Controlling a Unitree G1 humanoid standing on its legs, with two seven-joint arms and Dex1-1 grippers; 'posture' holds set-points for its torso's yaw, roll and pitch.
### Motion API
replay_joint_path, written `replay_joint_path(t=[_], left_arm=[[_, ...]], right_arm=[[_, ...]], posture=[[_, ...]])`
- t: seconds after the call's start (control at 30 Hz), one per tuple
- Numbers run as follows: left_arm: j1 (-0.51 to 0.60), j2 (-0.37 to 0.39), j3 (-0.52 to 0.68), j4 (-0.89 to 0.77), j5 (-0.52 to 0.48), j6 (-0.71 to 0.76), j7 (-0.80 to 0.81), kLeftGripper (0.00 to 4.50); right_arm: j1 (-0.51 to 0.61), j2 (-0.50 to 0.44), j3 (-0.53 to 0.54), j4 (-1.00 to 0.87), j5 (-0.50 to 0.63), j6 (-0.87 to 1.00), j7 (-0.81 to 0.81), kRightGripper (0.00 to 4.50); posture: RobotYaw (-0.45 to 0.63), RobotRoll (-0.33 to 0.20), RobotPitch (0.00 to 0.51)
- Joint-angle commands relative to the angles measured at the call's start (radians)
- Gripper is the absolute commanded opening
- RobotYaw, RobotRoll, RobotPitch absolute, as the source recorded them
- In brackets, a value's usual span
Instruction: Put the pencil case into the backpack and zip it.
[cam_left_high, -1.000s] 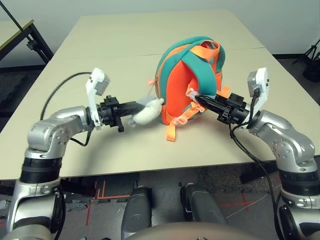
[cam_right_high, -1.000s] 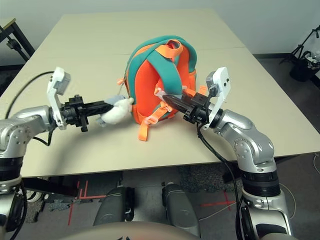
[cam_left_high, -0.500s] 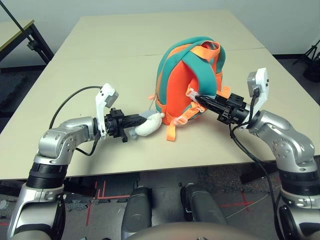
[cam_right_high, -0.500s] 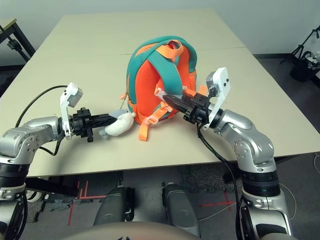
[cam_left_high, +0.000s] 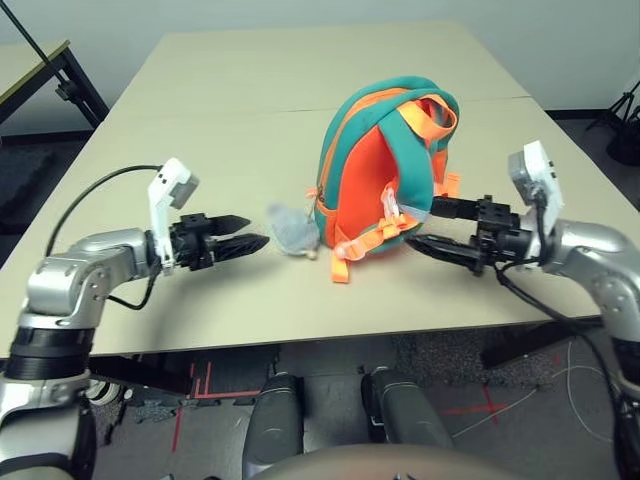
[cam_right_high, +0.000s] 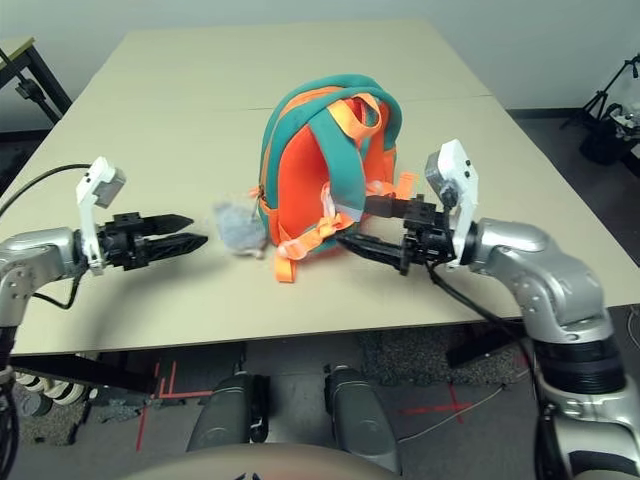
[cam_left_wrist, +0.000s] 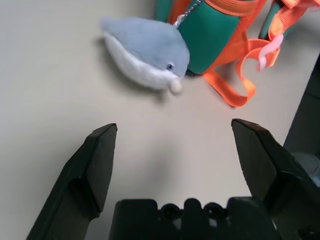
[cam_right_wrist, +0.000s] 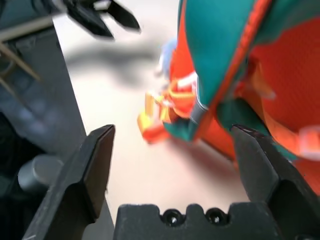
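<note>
The teal and orange backpack (cam_left_high: 385, 170) stands upright in the middle of the table, its orange back panel and straps toward me. Its grey plush toy (cam_left_high: 293, 232) lies on the table at its left side, hanging from a small chain. My left gripper (cam_left_high: 252, 232) is open, a short way left of the toy and touching nothing. On the other side my right gripper (cam_left_high: 425, 224) is open just right of the backpack, with the loose orange straps (cam_left_high: 362, 240) beyond its fingertips. In the left wrist view the plush toy (cam_left_wrist: 145, 52) lies ahead of the open fingers (cam_left_wrist: 97, 165). The pencil case is out of view.
The beige table (cam_left_high: 250, 110) stretches far behind the backpack, and its front edge (cam_left_high: 300, 338) runs just below both grippers. A second table (cam_left_high: 30, 60) stands at the far left. A black tripod leg (cam_left_high: 625, 105) is on the floor at the far right.
Both grippers have opened and drawn back from the backpack. The left one let go of the plush toy, which now lies on the table. The right one released the strap.
</note>
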Motion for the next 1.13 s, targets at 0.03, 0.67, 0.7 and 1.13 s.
replay_joint_path(t=[0.03,0.67,0.7,1.13], left_arm=[[0.032,0.031,0.055,0.057,0.060,-0.074,0.018,4.46],[0.132,-0.396,0.310,0.266,0.251,-0.667,0.530,4.46],[0.130,-0.405,0.312,0.273,0.255,-0.680,0.548,4.46],[0.057,-0.410,0.325,0.400,0.297,-0.759,0.698,4.46]], right_arm=[[-0.033,-0.078,0.004,0.086,-0.029,0.021,0.067,4.50],[-0.197,0.242,-0.113,0.848,-0.361,-0.597,-0.344,4.50],[-0.203,0.256,-0.124,0.865,-0.354,-0.604,-0.358,4.50],[-0.264,0.380,-0.252,1.044,-0.367,-0.821,-0.638,4.50]], posture=[[-0.08,0.000,0.062],[-0.04,0.000,0.065],[-0.04,0.000,0.067],[-0.04,0.000,0.060]])
